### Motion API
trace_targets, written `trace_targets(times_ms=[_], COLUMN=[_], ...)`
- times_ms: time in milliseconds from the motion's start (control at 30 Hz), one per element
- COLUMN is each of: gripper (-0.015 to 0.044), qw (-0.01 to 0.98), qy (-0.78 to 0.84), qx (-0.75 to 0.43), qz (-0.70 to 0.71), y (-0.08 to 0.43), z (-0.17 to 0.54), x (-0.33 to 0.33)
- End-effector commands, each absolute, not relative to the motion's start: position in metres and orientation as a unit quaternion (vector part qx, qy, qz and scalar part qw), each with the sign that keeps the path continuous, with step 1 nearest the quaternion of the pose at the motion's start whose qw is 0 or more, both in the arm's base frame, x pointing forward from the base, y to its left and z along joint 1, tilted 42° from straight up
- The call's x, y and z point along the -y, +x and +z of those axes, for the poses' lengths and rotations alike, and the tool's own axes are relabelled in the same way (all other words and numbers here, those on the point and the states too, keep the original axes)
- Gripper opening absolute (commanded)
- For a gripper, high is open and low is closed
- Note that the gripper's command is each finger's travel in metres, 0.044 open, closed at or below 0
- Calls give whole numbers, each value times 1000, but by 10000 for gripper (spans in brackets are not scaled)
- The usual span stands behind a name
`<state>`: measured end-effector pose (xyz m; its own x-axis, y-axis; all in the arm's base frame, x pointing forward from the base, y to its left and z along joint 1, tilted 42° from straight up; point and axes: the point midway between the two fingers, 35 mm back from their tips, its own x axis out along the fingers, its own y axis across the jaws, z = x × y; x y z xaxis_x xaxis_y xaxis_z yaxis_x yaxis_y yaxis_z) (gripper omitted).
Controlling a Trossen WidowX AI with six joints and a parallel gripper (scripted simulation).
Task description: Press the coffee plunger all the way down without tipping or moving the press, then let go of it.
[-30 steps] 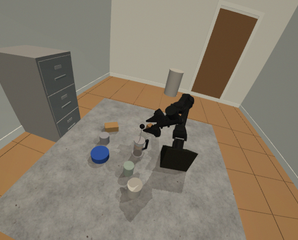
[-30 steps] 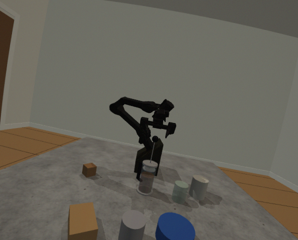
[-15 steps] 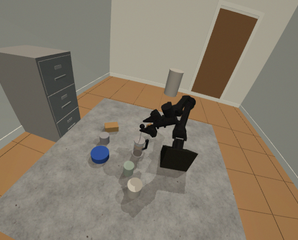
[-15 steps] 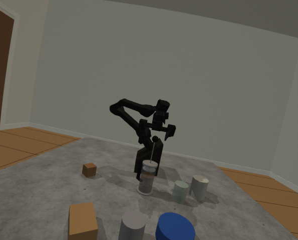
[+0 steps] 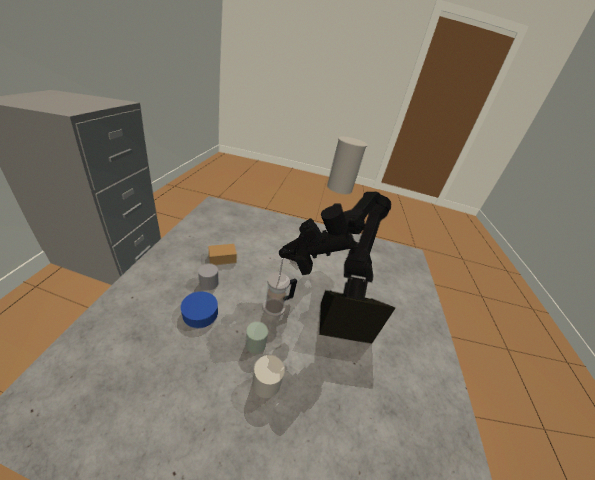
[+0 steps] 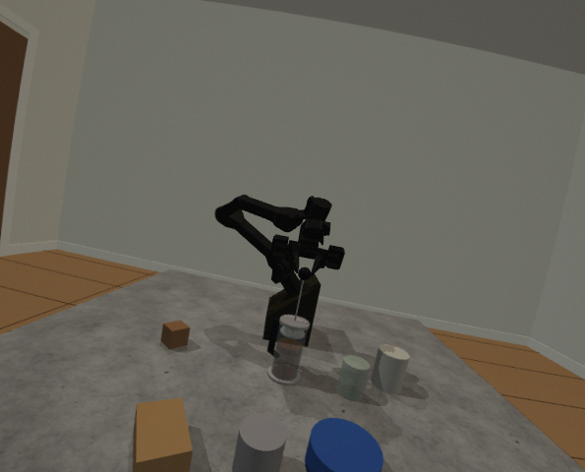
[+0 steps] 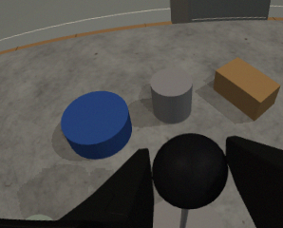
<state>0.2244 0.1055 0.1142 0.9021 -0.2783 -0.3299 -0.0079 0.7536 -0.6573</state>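
Grey walls and a brown door (image 5: 444, 105) close off the room you are looking into, with orange floor tiles around a mottled grey counter (image 5: 132, 403). Take the coffee press (image 5: 278, 297) as your landmark: it stands upright near the middle of the counter.

Well to the left of the press in the top view stands a grey filing cabinet (image 5: 75, 178), off the counter's edge. Just beside the press, on its right in that view, sits the black base of the arm (image 5: 354, 315), and the arm bends up and over toward the press. Behind the arm a pale cylinder (image 5: 346, 164) stands by the back wall.

Left of the press you see a low blue cylinder (image 5: 199, 308), beyond it a grey cylinder (image 5: 208, 276), and farther still a tan box (image 5: 222, 253). In front of the press stands a pale green cylinder (image 5: 256, 337), then a cream cylinder (image 5: 269, 375).

Above the press its thin rod rises to the black plunger knob (image 7: 190, 178), raised high over the lid. Your fingers sit on either side of that knob, pinching it between them, the gripper (image 6: 305, 271) directly over the press.
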Motion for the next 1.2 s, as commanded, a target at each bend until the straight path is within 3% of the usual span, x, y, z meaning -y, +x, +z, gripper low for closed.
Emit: trace_targets(times_ms=[0, 1167], gripper=[127, 127], qw=[912, 910], qy=[-345, -342], qx=[-210, -221], qz=[-72, -73], y=[224, 237], z=[113, 73], x=[-105, -87])
